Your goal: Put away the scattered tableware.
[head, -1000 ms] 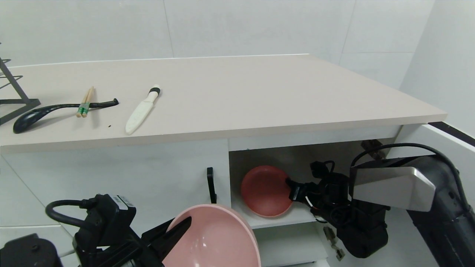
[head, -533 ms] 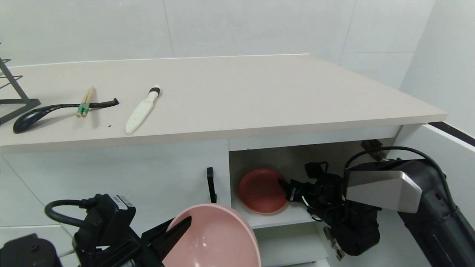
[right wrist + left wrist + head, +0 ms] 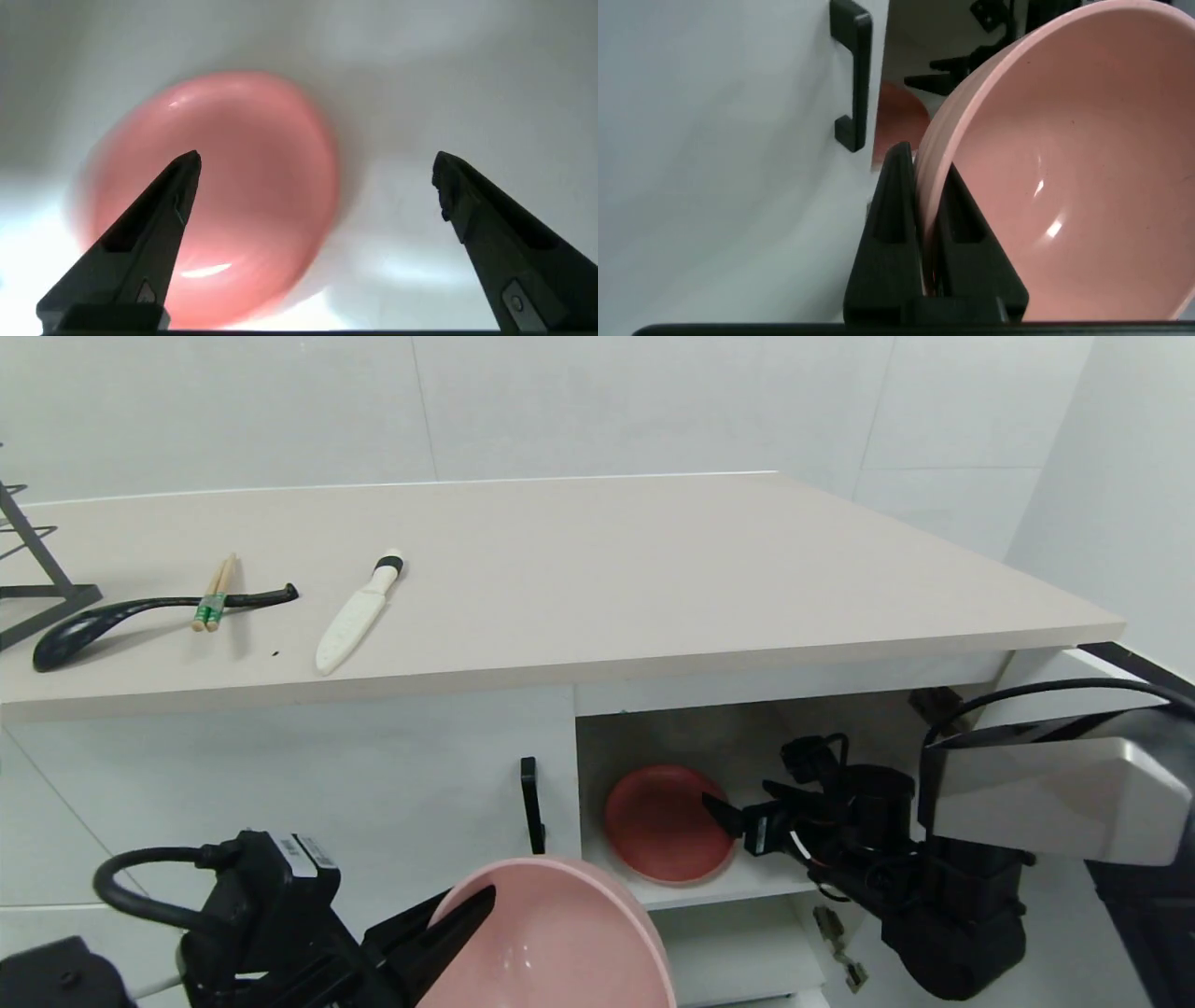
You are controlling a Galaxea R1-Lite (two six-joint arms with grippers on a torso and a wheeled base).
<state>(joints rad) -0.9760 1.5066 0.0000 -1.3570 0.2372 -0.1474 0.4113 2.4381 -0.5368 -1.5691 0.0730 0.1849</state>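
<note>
A pink bowl (image 3: 560, 947) hangs low in front of the cabinet, with my left gripper (image 3: 471, 913) shut on its rim; the left wrist view shows the bowl (image 3: 1064, 168) clamped between the two black fingers of that gripper (image 3: 924, 166). A red plate (image 3: 665, 821) lies on the shelf inside the open cabinet. Just to its right my right gripper (image 3: 724, 814) is open and apart from it. In the right wrist view the plate (image 3: 224, 196) lies beyond the spread gripper (image 3: 315, 163). On the counter are a black ladle (image 3: 140, 612), chopsticks (image 3: 214, 593) and a white knife (image 3: 358, 613).
A closed cabinet door with a black handle (image 3: 530, 803) stands left of the open compartment. The shelf edge (image 3: 709, 889) runs under the plate. A dark wire rack (image 3: 37, 583) sits at the counter's far left. The right half of the counter (image 3: 747, 569) is bare.
The right gripper opened and let go of the red plate on the shelf. The left arm and pink bowl barely moved.
</note>
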